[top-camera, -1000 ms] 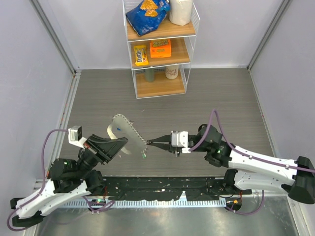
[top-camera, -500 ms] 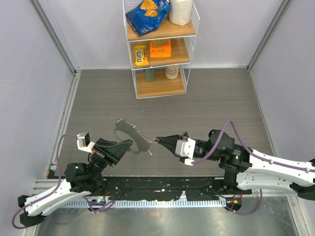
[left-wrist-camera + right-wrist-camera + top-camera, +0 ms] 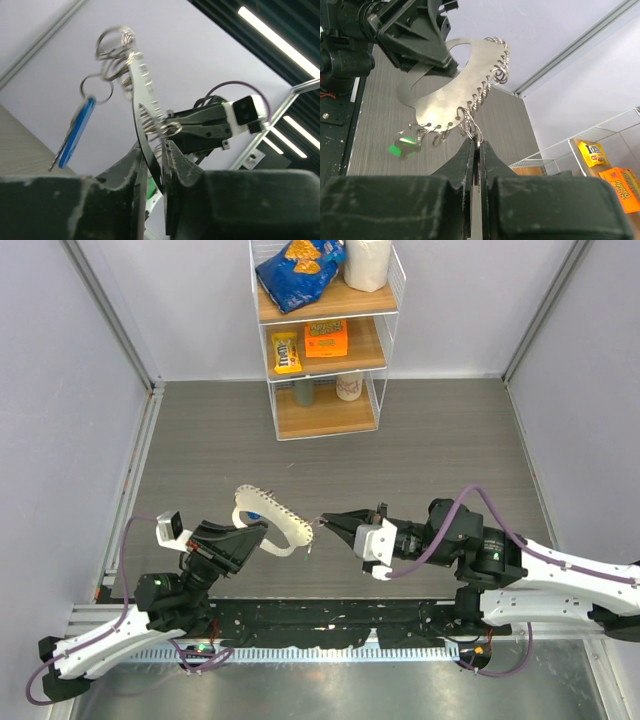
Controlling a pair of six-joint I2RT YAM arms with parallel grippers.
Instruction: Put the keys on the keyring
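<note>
Two arms, the left lowered and the right raised since a second ago. At left: left tool (image 3: 252, 535), opening at one end of the keyring (image 3: 455, 92), a flat curved silver metal plate edged with small wire rings; plate now swung lower, held clear above the grey wood-grain counter (image 3: 420, 440). Hanging from it: blue-headed metal key (image 3: 77, 132) near the row's upper end, green-headed key (image 3: 402, 145) below its lower end, blurred. At right: small silver split ring (image 3: 172, 130) on the plate's edge, pinched as before by the closed right tool (image 3: 475, 142). Assessment: re-posing, not threading; no loose key in either tool.
</note>
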